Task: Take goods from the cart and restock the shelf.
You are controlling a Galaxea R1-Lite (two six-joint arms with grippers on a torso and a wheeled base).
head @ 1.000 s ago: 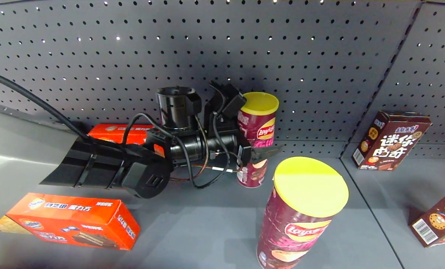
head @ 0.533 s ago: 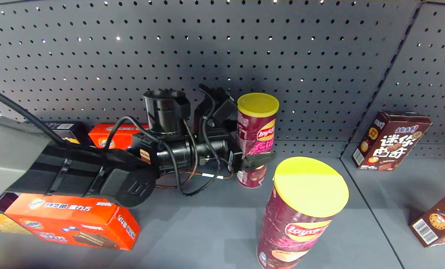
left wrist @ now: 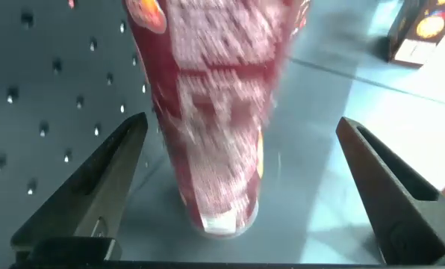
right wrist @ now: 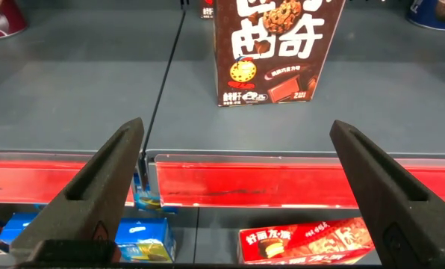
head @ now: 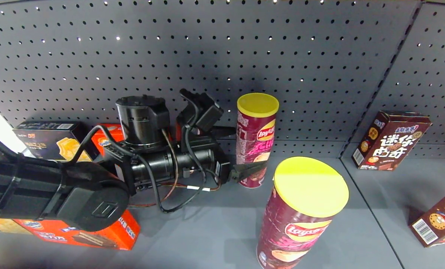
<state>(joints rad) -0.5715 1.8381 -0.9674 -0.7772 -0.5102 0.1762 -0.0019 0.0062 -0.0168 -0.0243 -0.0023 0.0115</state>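
Observation:
A maroon chips can (head: 258, 129) with a yellow lid stands upright at the back of the grey shelf (head: 215, 224), close to the pegboard. My left gripper (head: 251, 148) lies level just left of it, open, with its fingertips on either side of the can's lower part. In the left wrist view the can (left wrist: 215, 164) stands beyond and between the spread fingers of the gripper (left wrist: 241, 123), touching neither. My right gripper (right wrist: 235, 125) is open and holds nothing, in front of the edge of the same shelf, near a brown cookie box (right wrist: 278, 48).
A second chips can (head: 301, 216) stands at the shelf front. Orange boxes (head: 110, 233) (head: 108, 135) and a black box (head: 47, 139) lie left, under and behind my left arm. Brown cookie boxes (head: 390, 140) (head: 437, 220) sit right. A red rail (right wrist: 245, 183) edges this same shelf.
My left arm has drawn back to the left, its fingers sliding off the rear chips can. The can stays upright in place. The black box at the left has come into sight.

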